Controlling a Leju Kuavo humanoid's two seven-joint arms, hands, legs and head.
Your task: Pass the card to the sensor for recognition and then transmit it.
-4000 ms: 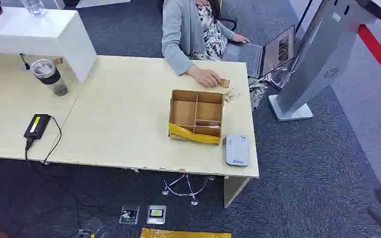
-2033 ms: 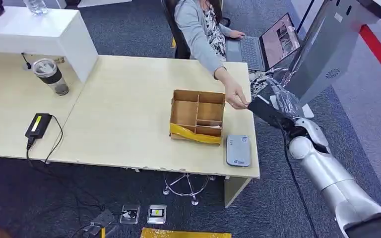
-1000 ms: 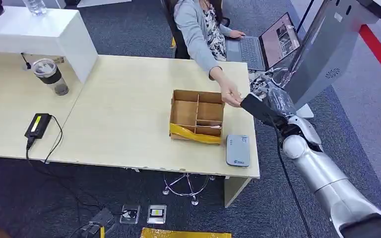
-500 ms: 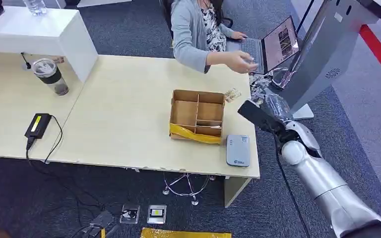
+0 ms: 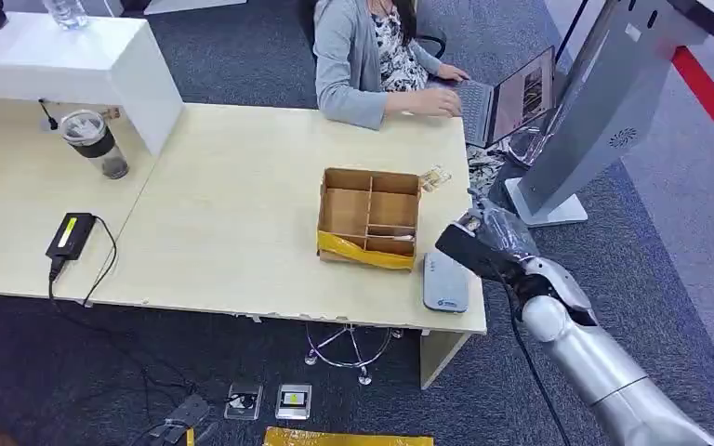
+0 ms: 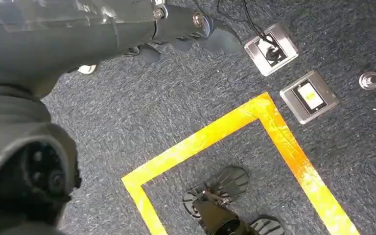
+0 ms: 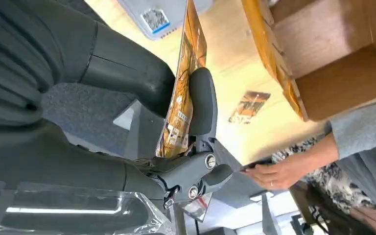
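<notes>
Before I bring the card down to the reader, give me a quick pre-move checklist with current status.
1. Card pinched in right hand: ok.
2. Grey reader on the table near its front edge, top uncovered: ok.
3. Right hand beside the reader, at the table's right end: ok.
4. Person's hands at the laptop, away from the reader: ok.
5. Card face toward the reader: cannot tell.
6. Cardboard box apart from the reader: ok.

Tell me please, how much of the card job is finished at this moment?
Done: the right robot hand pinches the card. In hand: it hovers near the grey sensor on the table. Left: presenting the card for recognition, then passing it on.
</notes>
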